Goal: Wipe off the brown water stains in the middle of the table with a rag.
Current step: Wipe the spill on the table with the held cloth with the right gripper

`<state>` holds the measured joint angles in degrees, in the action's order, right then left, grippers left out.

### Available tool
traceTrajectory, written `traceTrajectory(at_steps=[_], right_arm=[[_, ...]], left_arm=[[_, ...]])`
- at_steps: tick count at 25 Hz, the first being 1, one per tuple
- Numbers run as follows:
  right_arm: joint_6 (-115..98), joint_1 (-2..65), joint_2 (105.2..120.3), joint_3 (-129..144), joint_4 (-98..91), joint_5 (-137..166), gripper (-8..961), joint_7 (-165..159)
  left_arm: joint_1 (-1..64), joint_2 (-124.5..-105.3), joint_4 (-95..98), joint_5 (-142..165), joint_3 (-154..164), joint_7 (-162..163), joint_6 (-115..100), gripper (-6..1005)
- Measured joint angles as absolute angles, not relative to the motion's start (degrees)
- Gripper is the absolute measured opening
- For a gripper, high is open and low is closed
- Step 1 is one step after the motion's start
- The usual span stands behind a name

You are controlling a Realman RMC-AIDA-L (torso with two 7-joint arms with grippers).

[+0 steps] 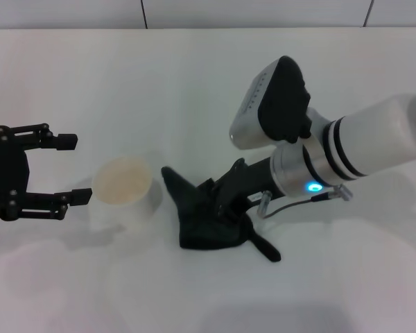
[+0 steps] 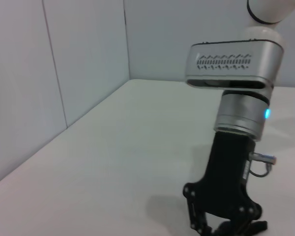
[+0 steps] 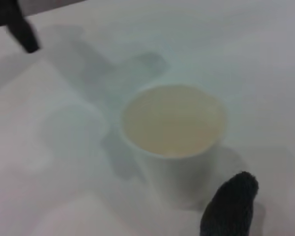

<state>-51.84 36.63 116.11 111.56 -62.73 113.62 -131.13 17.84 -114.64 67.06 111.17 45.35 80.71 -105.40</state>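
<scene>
The dark rag lies crumpled on the white table, a pointed corner reaching toward the cup and a thin tail trailing toward me. My right gripper comes in low from the right, pressed into the rag's top and shut on the cloth. The left wrist view shows the same gripper from the side, down at the table. One rag corner shows in the right wrist view. No brown water stains show anywhere. My left gripper hovers open at the far left, holding nothing.
A white paper cup with a pale beige inside stands upright between the left gripper and the rag, close to the rag's corner; the right wrist view shows the cup too. White walls border the table in the left wrist view.
</scene>
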Motion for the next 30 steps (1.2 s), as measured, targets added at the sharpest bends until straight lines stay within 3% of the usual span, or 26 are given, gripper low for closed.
traceTrajectory(at_steps=[30], right_arm=[[-51.4,38.1,116.02,114.7,-61.5,112.1,136,-135.0]], left_arm=[[17.4,-115.13,67.1,110.2,45.3,80.5,-105.3,845]])
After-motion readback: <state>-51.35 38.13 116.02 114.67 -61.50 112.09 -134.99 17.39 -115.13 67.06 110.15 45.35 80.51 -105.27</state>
